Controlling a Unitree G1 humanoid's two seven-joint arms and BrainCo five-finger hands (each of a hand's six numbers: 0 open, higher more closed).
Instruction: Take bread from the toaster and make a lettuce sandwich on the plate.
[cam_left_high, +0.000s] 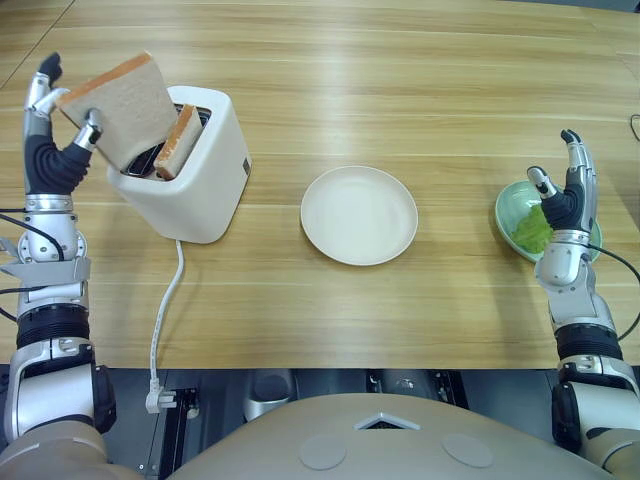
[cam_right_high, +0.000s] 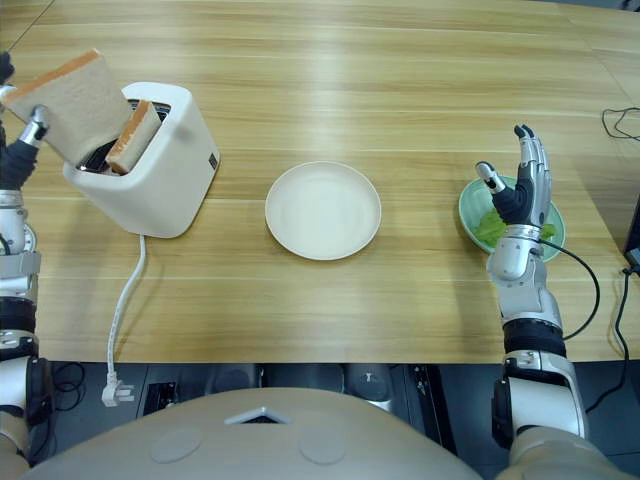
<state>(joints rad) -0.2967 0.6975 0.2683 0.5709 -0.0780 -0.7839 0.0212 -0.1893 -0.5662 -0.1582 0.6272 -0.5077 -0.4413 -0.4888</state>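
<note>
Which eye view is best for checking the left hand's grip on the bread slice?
Left eye view: the left hand shows whole, pinching the bread slice. The right eye view cuts the hand off at its left edge.

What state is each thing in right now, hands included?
left hand: pinching the bread slice.
bread slice: tilted, held up at the toaster.
second slice: in the toaster slot, leaning.
toaster: upright, plug loose.
plate: empty.
bowl: holds lettuce.
right hand: open, by the bowl.

Both head eyes look steeply down, fairly close, sharing the table (cam_left_high: 420, 90), offset slightly sideways.
</note>
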